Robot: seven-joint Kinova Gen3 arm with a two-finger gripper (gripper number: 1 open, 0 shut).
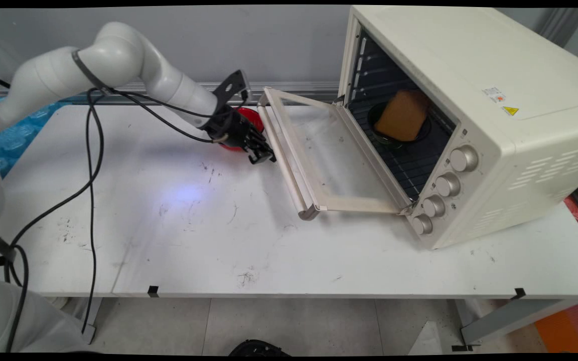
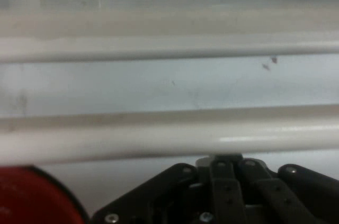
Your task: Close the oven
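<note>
pincer (image 1: 261,156) sits low at the handle bar (image 2: 159,142) of the open oven door (image 1: 319,160), with a red bowl (image 1: 246,123) just behind it on the worktop (image 1: 193,225). it's clenched; the hand view only shows linkage under the bar. judgement: meet the bar square, keep the wrist off the bowl. oven (image 1: 469,110) holds a brown bread piece (image 1: 403,115) in a dark dish on the rack. door lies flat; free worktop on the near side, wall close behind.
</note>
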